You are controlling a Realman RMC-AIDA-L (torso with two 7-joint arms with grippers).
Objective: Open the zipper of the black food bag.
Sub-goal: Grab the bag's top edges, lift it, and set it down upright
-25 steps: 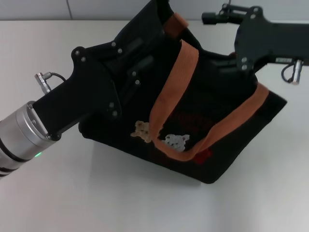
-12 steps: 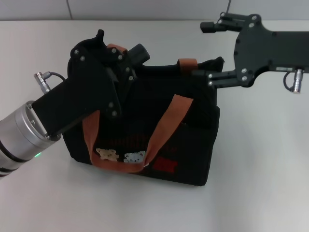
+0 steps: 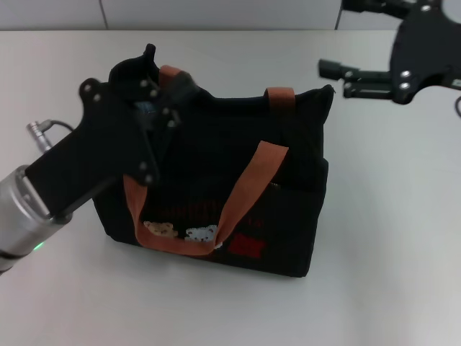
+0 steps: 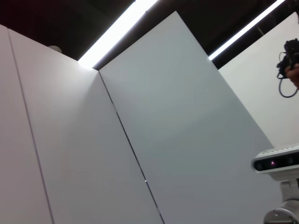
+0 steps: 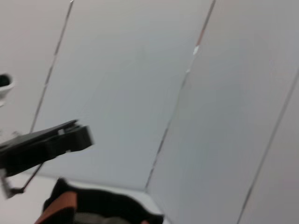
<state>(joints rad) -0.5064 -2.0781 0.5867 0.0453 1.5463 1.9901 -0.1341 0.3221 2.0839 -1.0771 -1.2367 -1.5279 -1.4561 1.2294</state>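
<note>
The black food bag (image 3: 216, 166) stands upright in the middle of the white table, with orange-brown handles (image 3: 245, 191), teddy bear pictures and a red patch (image 3: 246, 246) on its front. The zipper runs along the top rim (image 3: 238, 99); I cannot make out its pull tab. My left gripper (image 3: 160, 78) is at the bag's top left corner, against the fabric and the rear handle. My right gripper (image 3: 335, 37) hangs open beyond the bag's top right corner, clear of it. The right wrist view catches a corner of the bag (image 5: 100, 207) with an orange strap.
The white table (image 3: 389, 238) spreads all round the bag. A white panelled wall (image 3: 216, 13) runs along the far edge. The left wrist view shows only wall panels, ceiling lights, a camera on a stand (image 4: 278, 163) and a hand holding a black device with a cable.
The bag, tilted and raised a second ago, now stands upright. My right gripper has drawn back from the top right corner, up and to the right. The left arm has shifted slightly left.
</note>
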